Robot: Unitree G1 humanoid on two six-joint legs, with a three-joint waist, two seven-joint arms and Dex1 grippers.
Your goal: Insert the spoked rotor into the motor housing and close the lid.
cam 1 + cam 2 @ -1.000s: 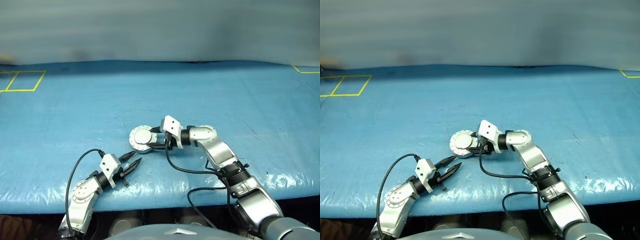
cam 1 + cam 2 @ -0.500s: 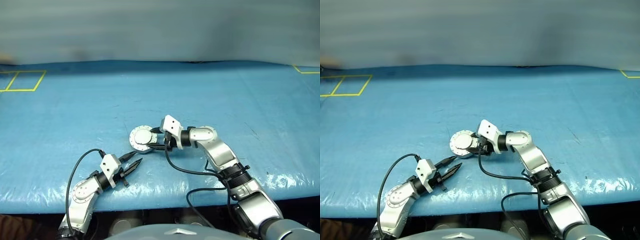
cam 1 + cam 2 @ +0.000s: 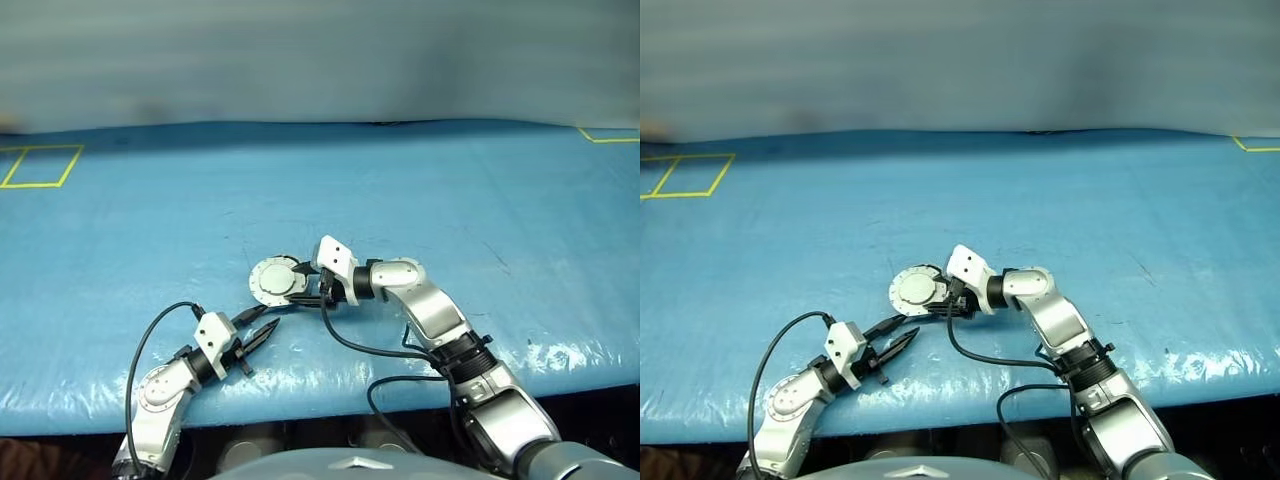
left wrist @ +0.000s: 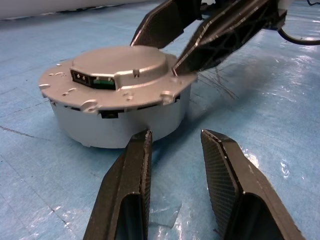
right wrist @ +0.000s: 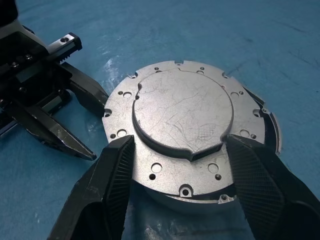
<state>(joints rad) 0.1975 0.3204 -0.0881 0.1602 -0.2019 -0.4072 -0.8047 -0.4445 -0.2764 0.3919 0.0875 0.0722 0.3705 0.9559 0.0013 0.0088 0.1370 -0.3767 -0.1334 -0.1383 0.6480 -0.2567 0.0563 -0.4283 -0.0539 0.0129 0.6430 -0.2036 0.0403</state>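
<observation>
The motor housing (image 4: pixel 115 125) stands on the blue table, with the lid (image 5: pixel 182 112) lying off-centre and not closed on top of it, plain grey side up. The spoked rotor is hidden. My right gripper (image 3: pixel 298 283) reaches in from the right. It is open, and its fingers (image 5: pixel 115 170) straddle the lid's raised centre with their tips on the flange. My left gripper (image 3: pixel 268 322) sits just in front of the housing, pointing at its wall. It is open by a narrow gap, with nothing between its fingers (image 4: pixel 130 175).
The table (image 3: pixel 450 200) is covered in shiny blue sheeting. Yellow tape marks lie at the far left (image 3: pixel 40 165) and far right (image 3: pixel 605 135) of it. Its front edge runs close behind my left gripper. Black cables (image 3: pixel 375 350) loop from both wrists.
The whole view has shifted slightly. The grippers and the housing keep their places relative to one another.
</observation>
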